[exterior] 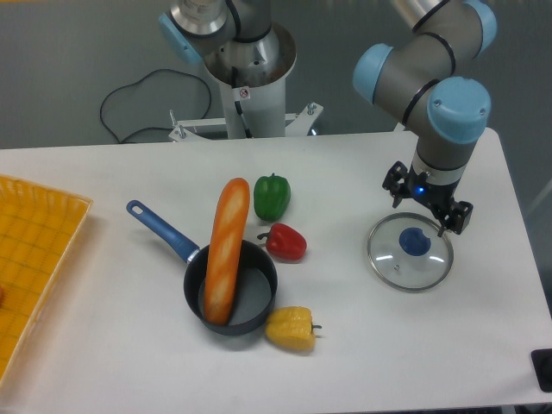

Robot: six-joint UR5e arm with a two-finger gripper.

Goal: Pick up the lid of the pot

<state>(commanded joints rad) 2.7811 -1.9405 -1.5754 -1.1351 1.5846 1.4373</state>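
Note:
The gripper (419, 216) reaches in from the upper right and points down over the pot lid. Its two fingers are spread apart, with nothing between the tips. Clear and round, the pot lid (392, 260) lies on the right part of the table, with a blue knob (415, 242) at its middle. In the view, the knob appears just below the fingertips. How much height separates them, I cannot tell.
A black pan (253, 297) with a blue handle (162, 231) holds a long bread loaf (226, 250). Near it lie a green pepper (272, 197), a red pepper (285, 242) and a yellow pepper (291, 329). A yellow crate (33, 259) stands at the left edge.

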